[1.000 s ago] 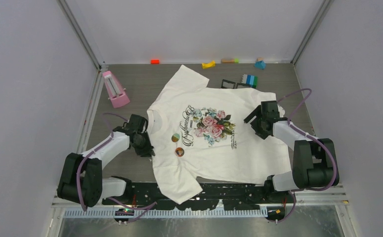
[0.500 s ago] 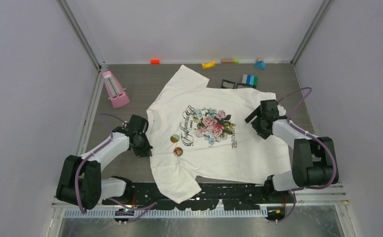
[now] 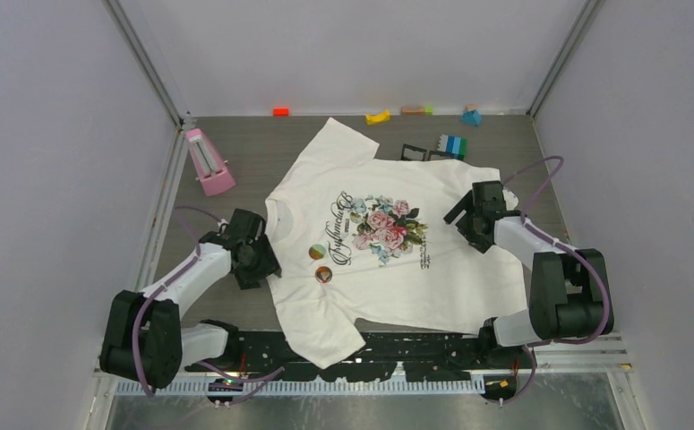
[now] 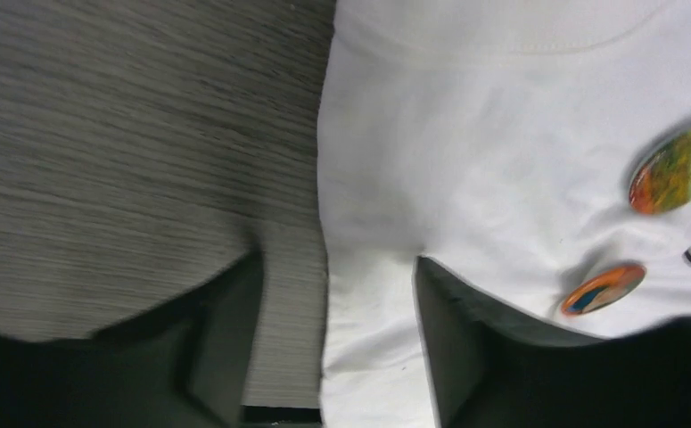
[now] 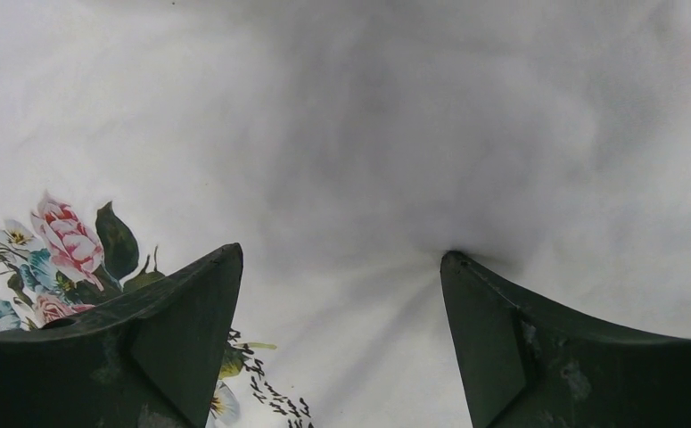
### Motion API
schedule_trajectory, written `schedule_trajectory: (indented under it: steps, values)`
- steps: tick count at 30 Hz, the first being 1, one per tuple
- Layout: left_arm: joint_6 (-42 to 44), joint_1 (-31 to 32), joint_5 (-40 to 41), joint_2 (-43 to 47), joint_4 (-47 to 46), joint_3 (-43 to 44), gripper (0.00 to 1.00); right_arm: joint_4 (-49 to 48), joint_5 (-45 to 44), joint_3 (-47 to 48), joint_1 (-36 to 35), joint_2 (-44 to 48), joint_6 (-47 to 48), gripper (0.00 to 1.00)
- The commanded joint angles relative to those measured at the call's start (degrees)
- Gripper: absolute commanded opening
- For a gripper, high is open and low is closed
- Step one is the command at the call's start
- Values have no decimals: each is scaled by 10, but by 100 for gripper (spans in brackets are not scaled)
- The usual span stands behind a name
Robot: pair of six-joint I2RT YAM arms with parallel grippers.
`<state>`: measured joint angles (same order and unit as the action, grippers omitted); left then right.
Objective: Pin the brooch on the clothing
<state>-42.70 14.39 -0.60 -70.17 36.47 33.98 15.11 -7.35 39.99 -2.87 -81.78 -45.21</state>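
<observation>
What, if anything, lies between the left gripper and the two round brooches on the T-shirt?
Nothing visible does. The open left gripper straddles the T-shirt edge, and only bare white fabric separates it from the teal-and-orange brooch and the orange-rimmed brooch.

walls (image 3: 47, 134): plain pale grey | table (image 3: 262, 157): grey woodgrain | corner posts (image 3: 144, 63): metal
</observation>
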Motion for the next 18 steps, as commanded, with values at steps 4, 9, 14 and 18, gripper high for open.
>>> schedule_trajectory:
  steps: [4,9,14,18]
  values:
    - [48,-6,27,76,26,55,99,51,-29,38,8,36,85,89]
    - [135,-6,70,90,29,160,100,108,-70,108,8,45,139,90]
    - [247,-6,121,91,0,279,100,106,-48,168,6,92,183,89]
    - [317,-6,178,122,-61,301,100,47,-4,152,5,171,228,91]
